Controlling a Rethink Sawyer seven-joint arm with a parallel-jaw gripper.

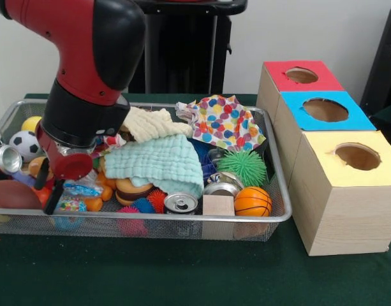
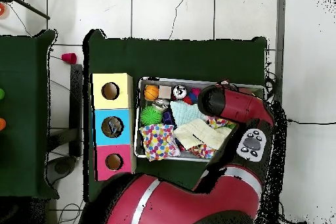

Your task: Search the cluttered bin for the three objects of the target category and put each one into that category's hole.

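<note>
The silver wire-mesh bin (image 1: 182, 218) sits on the green table, full of toys and cloths; it also shows in the overhead view (image 2: 197, 80). My gripper (image 1: 48, 188) reaches down into the bin's left end in the front view; the arm hides it from above. A crinkly see-through bottle with a blue label (image 1: 80, 189) lies right beside the gripper, and it is not held. No other bottles show. The blue-topped box's hole (image 1: 325, 109) is the middle of three boxes right of the bin. In the overhead view that hole (image 2: 111, 127) has something grey inside.
A red-topped box (image 1: 302, 75) and a yellow-topped box (image 1: 356, 156) flank the blue one. In the bin lie a mint cloth (image 1: 157, 164), a cream cloth (image 1: 154, 124), a polka-dot cloth (image 1: 224, 121), silver cans (image 1: 180, 203), an orange ball (image 1: 252, 201) and a green spiky ball (image 1: 245, 166).
</note>
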